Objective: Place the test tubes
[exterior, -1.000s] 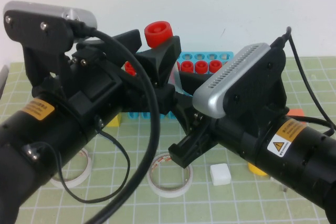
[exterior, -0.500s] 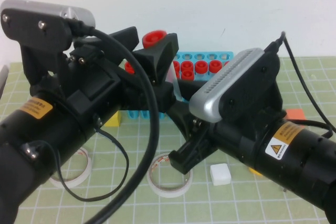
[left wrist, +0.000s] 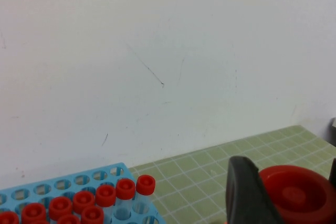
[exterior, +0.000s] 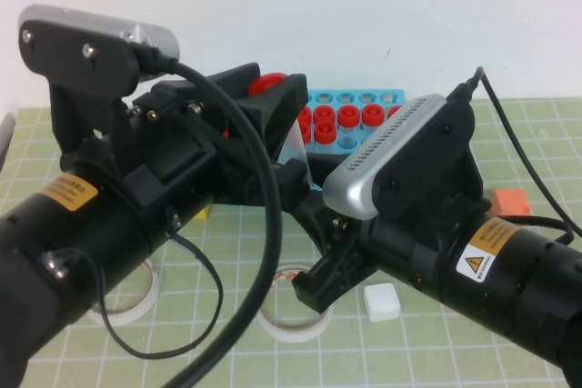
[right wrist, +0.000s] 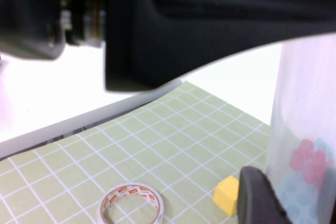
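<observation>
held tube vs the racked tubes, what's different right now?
The held tube is up in the air, tilted; the racked tubes stand upright in the blue rack at the far side. The right tool grips the held tube's clear body and the left tool sits at its capped end; neither touches the racked tubes. Both have red caps.

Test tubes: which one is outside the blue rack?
The raised red-capped tube: right gripper holds its clear body, left gripper is at its cap. The others stand in the blue rack.
</observation>
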